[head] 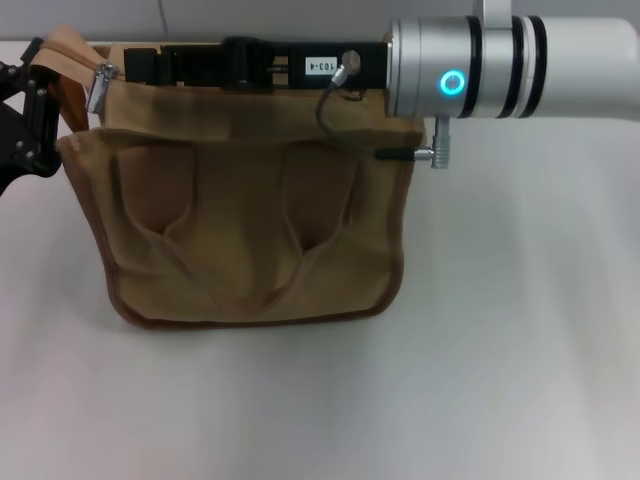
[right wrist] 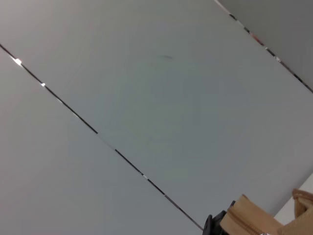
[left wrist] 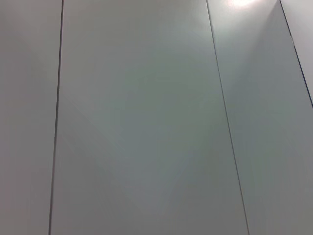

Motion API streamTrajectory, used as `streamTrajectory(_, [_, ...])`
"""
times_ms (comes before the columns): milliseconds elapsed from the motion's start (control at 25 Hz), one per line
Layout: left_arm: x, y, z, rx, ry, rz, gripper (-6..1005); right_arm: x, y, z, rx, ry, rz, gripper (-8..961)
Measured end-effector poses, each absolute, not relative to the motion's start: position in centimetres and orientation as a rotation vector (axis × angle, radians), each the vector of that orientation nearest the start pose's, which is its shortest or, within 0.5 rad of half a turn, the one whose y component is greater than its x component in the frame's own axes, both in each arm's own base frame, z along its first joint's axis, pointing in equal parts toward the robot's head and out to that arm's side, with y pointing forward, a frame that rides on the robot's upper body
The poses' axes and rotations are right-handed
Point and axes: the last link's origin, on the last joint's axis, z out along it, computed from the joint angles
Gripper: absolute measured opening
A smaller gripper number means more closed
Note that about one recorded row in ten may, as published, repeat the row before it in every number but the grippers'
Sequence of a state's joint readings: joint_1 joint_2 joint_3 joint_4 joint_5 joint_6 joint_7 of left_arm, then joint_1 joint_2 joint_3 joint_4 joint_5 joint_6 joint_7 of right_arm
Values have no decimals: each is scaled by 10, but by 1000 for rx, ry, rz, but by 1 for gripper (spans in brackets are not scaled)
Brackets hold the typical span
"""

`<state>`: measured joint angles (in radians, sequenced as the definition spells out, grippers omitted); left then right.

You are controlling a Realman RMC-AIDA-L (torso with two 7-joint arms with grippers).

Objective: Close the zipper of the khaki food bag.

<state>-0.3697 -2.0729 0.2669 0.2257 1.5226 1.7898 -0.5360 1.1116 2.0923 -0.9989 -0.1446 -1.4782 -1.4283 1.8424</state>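
The left pincer (head: 25, 120) stood at the khaki food bag (head: 250, 230)'s left end, gripping it, just beside the zipper (head: 102, 82)'s silver pull. The bag lay on the white table (head: 500, 380). The right pincer (head: 180, 62) reached along its top, grip unclear; closing appeared unfinished.

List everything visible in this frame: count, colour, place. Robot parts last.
khaki food bag: one, khaki-tan with brown trim, back of the table, left of centre, one looped handle lying against its front.
zipper: one, silver pull tab at the bag's top corner on the robot's left.
table: one, white, under the bag.
wall panels: pale grey with dark seams, filling both wrist views.
left end effector: one, black, beside the bag's left top corner, close to the pull tab.
right end effector: one, black, on a silver arm, reaching across the bag's top edge.
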Motion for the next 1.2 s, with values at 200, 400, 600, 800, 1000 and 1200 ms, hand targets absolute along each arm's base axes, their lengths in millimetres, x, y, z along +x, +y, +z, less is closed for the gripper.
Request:
streamTrajectory(200, [-300,275,40,-1823,-142,-1139,18,59,386,-85,-2925,1297,1133,499])
streamTrajectory(400, [-299,274,38,-1812,-130,-1133,19,53,386,-88,-2943,1343,1083,372])
streamTrajectory(600, [-299,274,37,-1803,-125,-1136,19,49,388,-91,-2944,1394,1012,376])
streamTrajectory(800, [-298,273,36,-1800,-126,-1145,20,44,390,-94,-2944,1429,954,376])
streamTrajectory(1000, [-295,271,32,-1793,-107,-1145,20,41,395,-97,-2908,1465,908,376])
streamTrajectory(1200, [-292,272,31,-1797,-98,-1158,21,41,398,-100,-2889,1471,886,376])
